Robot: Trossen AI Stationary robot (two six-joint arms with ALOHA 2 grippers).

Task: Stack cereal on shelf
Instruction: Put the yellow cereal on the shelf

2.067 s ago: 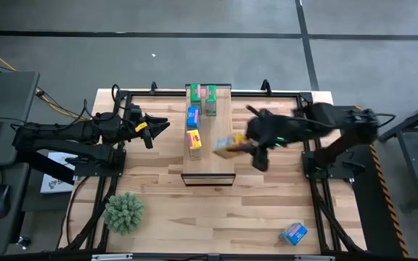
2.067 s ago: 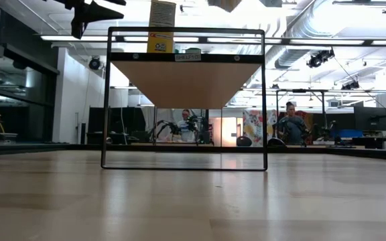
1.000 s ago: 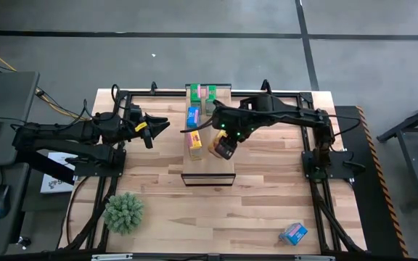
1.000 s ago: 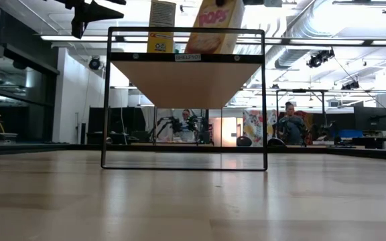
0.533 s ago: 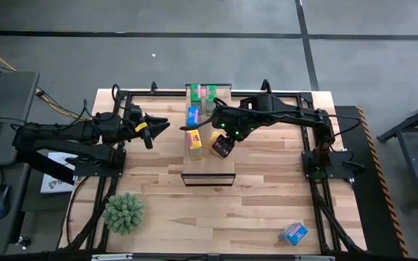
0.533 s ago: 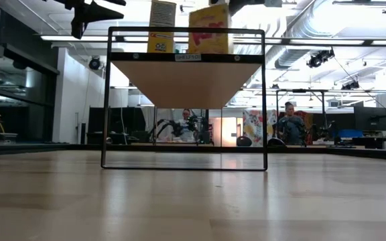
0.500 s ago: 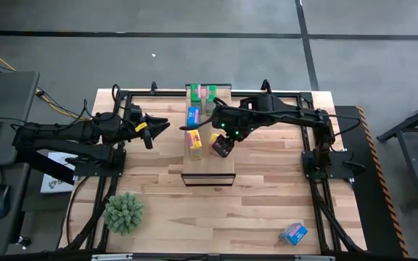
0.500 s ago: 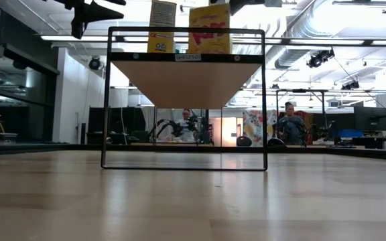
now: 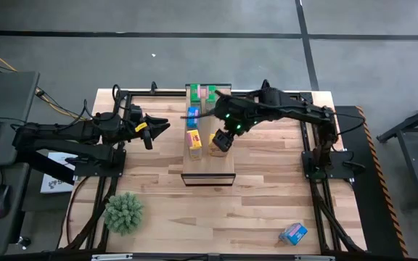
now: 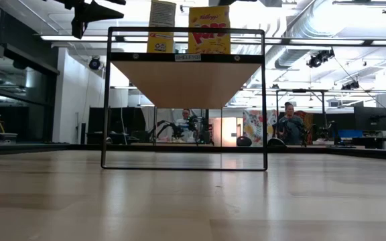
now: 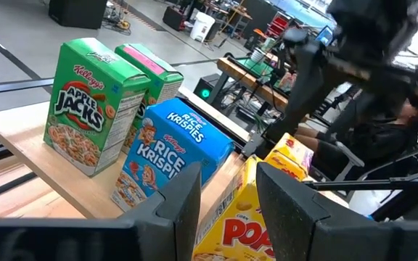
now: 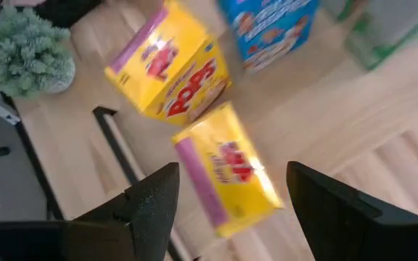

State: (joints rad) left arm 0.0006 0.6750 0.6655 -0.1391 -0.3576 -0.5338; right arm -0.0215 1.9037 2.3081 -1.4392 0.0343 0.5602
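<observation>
Above the shelf (image 9: 207, 168), right pincer (image 9: 222, 138) open.

Two green cereal boxes (image 11: 85, 105) stood upright at the shelf's (image 11: 27, 156) far end. A blue box (image 11: 167, 156) stood next along, then a yellow one (image 11: 242, 225). The other arm's gripper (image 11: 307, 76) hovered beyond.

Two green cereal boxes (image 11: 85, 105), a blue one (image 11: 169, 156), two yellow ones (image 12: 227, 170) with red lettering, pale wood shelf (image 9: 223, 165).
</observation>
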